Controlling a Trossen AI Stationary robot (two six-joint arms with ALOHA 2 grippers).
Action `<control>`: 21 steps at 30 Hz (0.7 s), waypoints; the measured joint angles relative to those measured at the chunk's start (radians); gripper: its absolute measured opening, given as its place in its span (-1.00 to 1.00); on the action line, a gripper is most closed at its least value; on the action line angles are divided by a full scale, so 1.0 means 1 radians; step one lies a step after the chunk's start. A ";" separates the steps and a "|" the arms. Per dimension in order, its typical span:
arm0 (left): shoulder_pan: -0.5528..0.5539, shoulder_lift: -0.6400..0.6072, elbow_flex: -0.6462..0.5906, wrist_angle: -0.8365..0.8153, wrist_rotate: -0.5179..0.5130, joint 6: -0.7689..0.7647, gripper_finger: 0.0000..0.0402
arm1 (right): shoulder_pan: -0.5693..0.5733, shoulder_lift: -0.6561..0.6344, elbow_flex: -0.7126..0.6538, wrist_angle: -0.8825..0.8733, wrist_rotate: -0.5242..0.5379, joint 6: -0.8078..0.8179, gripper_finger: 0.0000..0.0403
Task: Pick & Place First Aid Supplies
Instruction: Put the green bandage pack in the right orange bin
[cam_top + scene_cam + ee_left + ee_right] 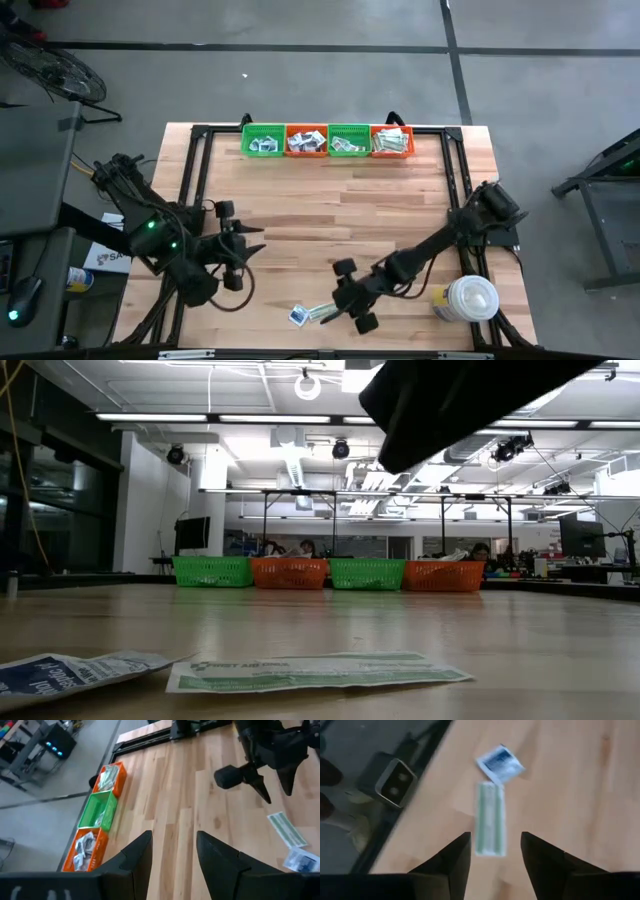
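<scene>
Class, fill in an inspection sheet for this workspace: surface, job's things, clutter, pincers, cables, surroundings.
Surface: wooden table, black frame at its edges.
Job's things: white square packet and green strip packet lying loose near the front edge; four baskets at the far edge hold more packets.
Clutter: white round lidded container at the front right.
Pincers: left pincer open, empty; right pincer open above the strip.
Cables: cables beside the left arm.
Surroundings: workshop room; people beyond the baskets.

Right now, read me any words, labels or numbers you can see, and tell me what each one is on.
"FIRST AID..." on the green strip packet; the rest is too blurred.
Dark print on the white square packet: unreadable.
Partial letters on a white box beside the table: unreadable.
Packets in the baskets: too small.
</scene>
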 joint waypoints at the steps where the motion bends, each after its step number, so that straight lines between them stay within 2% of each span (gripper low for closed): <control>1: -0.007 0.000 0.000 0.000 -0.001 -0.001 -0.26 | 0.008 0.011 0.000 0.026 -0.008 0.000 -0.18; 10: -0.026 0.000 -0.001 -0.002 -0.001 -0.011 -0.26 | 0.025 0.105 0.000 0.180 0.019 0.037 -0.23; 21: -0.024 0.001 -0.001 -0.032 0.005 -0.010 -0.26 | 0.025 0.183 0.000 0.208 0.055 0.101 -0.21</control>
